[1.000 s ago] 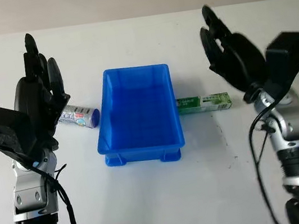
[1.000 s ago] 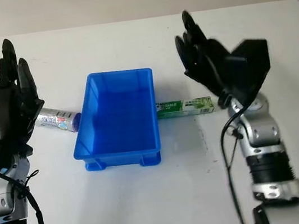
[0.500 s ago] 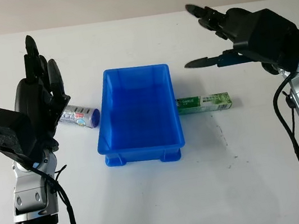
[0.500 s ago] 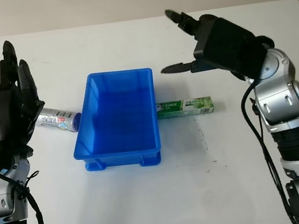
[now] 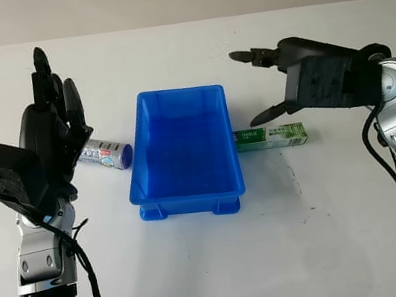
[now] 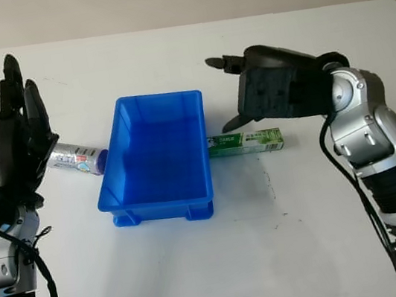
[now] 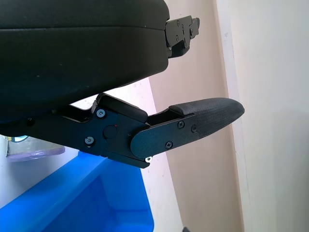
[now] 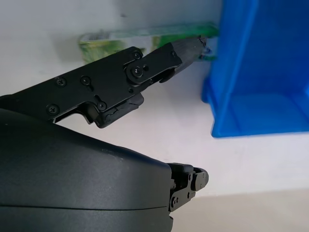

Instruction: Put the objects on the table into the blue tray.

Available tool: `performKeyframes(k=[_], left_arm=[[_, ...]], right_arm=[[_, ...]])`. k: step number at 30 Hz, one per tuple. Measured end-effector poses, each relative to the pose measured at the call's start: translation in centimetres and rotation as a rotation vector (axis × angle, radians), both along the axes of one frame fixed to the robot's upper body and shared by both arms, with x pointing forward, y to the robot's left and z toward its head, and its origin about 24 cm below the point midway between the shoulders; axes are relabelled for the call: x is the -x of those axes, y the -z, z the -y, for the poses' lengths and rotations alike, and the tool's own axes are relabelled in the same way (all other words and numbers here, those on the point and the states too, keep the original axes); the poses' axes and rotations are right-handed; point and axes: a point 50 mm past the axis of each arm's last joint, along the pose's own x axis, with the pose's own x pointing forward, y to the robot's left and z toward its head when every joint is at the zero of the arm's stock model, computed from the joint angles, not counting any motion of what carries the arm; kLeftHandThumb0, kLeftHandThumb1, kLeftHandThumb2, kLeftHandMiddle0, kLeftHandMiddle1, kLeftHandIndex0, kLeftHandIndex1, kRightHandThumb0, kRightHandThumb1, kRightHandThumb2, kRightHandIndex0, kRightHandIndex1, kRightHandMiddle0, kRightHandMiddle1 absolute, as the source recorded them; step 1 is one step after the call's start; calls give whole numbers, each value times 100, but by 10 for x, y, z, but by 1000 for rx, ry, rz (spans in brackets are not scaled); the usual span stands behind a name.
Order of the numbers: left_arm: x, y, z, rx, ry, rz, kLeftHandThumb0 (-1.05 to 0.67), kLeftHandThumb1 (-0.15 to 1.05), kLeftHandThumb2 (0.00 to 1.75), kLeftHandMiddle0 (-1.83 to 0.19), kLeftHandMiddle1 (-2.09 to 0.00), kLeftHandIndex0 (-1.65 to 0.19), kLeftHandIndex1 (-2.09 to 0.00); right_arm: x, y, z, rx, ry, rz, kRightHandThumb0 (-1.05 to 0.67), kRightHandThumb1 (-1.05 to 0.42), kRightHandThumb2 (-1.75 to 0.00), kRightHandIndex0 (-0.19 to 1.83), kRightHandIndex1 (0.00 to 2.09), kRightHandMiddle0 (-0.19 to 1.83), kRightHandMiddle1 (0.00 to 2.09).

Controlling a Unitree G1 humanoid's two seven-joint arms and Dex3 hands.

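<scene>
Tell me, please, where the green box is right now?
The green box lies on the table against the blue tray's right side, just below the open right hand.

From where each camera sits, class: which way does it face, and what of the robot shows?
Head stereo pair: looks down at the blue tray, green box and tube; both arms show.
Left wrist: beside the raised, open left hand, facing the tray's rim.
Right wrist: over the open right hand, facing the green box.
All share the tray.

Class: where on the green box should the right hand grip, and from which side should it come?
Probably its free right half, from above. The green box lies flat, long and narrow, its left end against the blue tray, so fingers fit across its width away from the tray. The open right hand hovers just above it.
</scene>
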Motion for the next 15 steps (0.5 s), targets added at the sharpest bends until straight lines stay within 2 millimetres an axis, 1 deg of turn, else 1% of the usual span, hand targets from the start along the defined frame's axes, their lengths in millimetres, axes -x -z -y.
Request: performKeyframes(k=[5, 8, 10, 15], left_arm=[[0, 0, 0, 1, 1, -1, -78, 105, 70, 19, 0, 19, 0], [0, 0, 0, 0, 2, -1, -78, 105, 71, 19, 0, 19, 0], [0, 0, 0, -1, 3, -1, -78, 105, 71, 19, 0, 19, 0], [0, 0, 0, -2, 2, -1, -78, 105, 70, 19, 0, 19, 0]], right_arm=[[0, 4, -1, 57, 7, -5, -66, -84, -5, 13, 7, 12, 5], [1, 6, -1, 83, 16, -23, -67, -85, -6, 14, 8, 10, 4], [1, 8, -1, 101, 22, -28, -69, -86, -6, 20, 11, 12, 5], [2, 15, 0, 133, 17, -36, -71, -87, -6, 17, 9, 12, 5]])
